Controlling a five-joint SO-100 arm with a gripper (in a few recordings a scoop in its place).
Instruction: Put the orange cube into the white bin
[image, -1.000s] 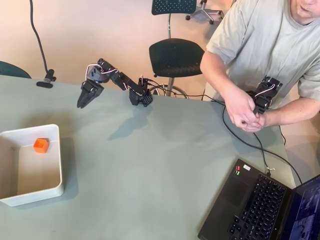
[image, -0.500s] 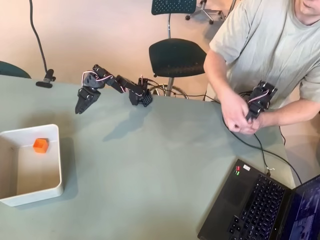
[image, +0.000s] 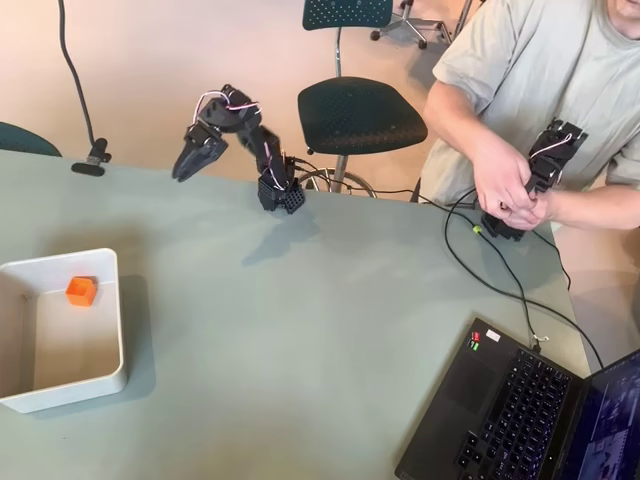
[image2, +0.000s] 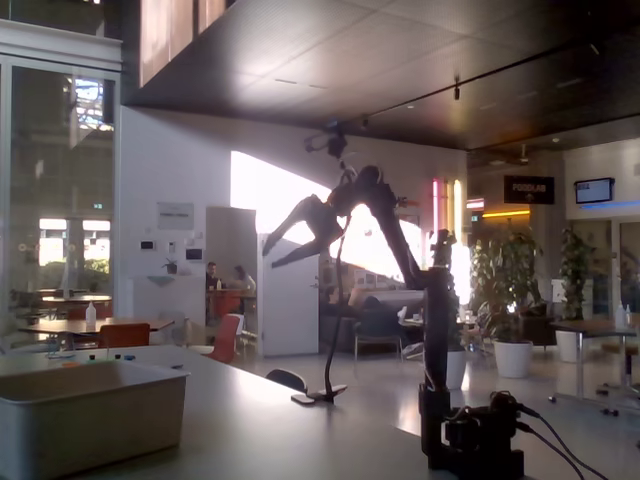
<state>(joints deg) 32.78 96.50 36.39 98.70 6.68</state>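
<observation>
The orange cube (image: 82, 291) lies inside the white bin (image: 121, 330), near its far wall, at the table's left edge in the overhead view. The bin (image2: 100, 420) also stands at the lower left of the fixed view, where its wall hides the cube. My gripper (image: 183, 170) is raised high above the table's far edge, well away from the bin to the upper right. As a dark silhouette in the fixed view, the gripper (image2: 270, 252) points down and left with its fingers slightly apart and nothing between them.
An open laptop (image: 520, 410) fills the near right corner, and a black cable (image: 480, 270) runs across the table towards it. A clamp with a gooseneck (image: 92, 160) sits at the far left edge. A person sits at the right.
The arm has folded up and back: the gripper rose slightly from already high over the table's far left towards the base. The cube and bin have not moved.
</observation>
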